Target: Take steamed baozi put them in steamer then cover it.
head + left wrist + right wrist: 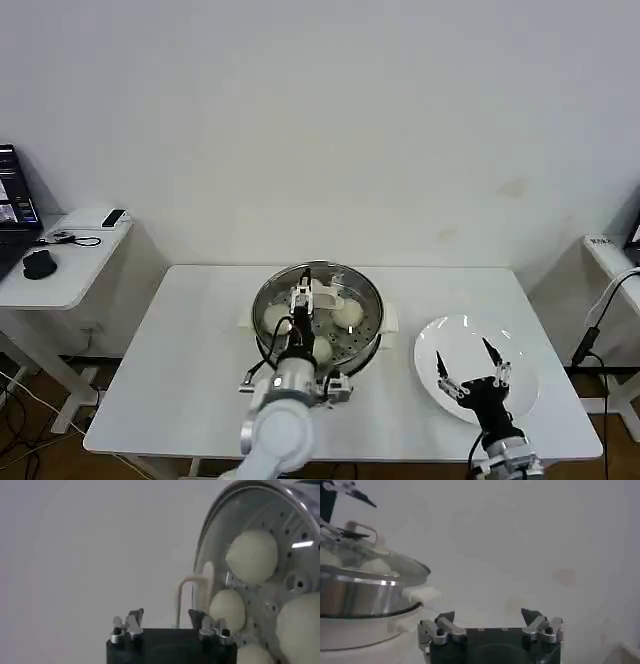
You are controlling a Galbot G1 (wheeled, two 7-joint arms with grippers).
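White table [180, 340]: cover [318, 300] on steamer [368, 340]; left gripper [303, 297] fingers spread above; right gripper [474, 372] fingers spread over plate [455, 335].

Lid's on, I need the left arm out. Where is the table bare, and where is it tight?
Bare: the table on the robot's left of the steamer, and the far strip behind it. Tight: the left gripper sits open over the cover and its handle; baozi lie beneath. On the right, the plate is under the open right gripper.
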